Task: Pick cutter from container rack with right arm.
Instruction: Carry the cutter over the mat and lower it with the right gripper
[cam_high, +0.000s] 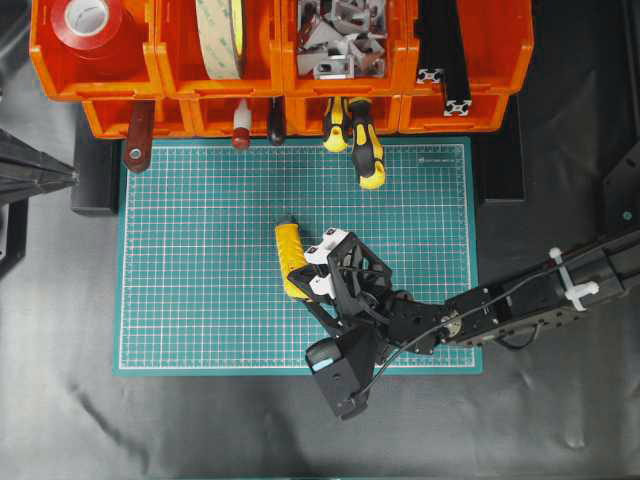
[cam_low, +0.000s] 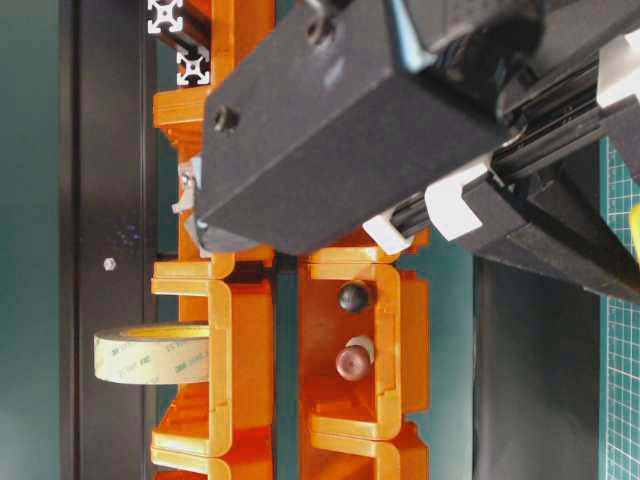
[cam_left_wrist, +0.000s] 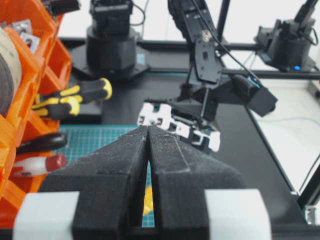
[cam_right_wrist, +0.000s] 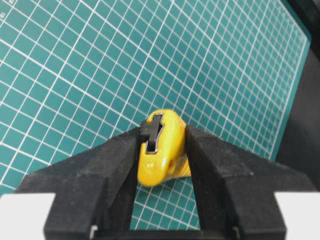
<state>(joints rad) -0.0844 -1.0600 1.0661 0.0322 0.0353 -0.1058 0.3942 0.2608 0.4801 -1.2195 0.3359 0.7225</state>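
- Slim yellow plastic cutter (cam_high: 290, 258) clamped between the two pointed black fingers of the right gripper (cam_right_wrist: 161, 145), one finger (cam_right_wrist: 127, 155) pressed on each flat side.
- Cutter over the middle of the green gridded cutting mat (cam_high: 200, 250), well clear of the bright orange two-tier container rack (cam_high: 180, 75) along the mat's far edge; contact with the mat impossible to judge.
- Right arm (cam_high: 500, 310), black with white fittings, reaching in across the mat's near right corner.
- Left gripper (cam_left_wrist: 148, 131) clenched, black pointed fingertips pressed together with nothing between them, off the mat's left edge beside the rack.
- In the rack's upper bins: red tape roll (cam_high: 88, 20), wide beige tape roll (cam_high: 222, 35), grey metal brackets (cam_high: 340, 35), black aluminium extrusions (cam_high: 440, 50).
- Sticking out of the lower bins over the mat's far edge: two yellow-and-black screwdriver handles (cam_high: 365, 145), a dark reddish handle (cam_high: 137, 135), a red-and-white handle (cam_high: 241, 127).
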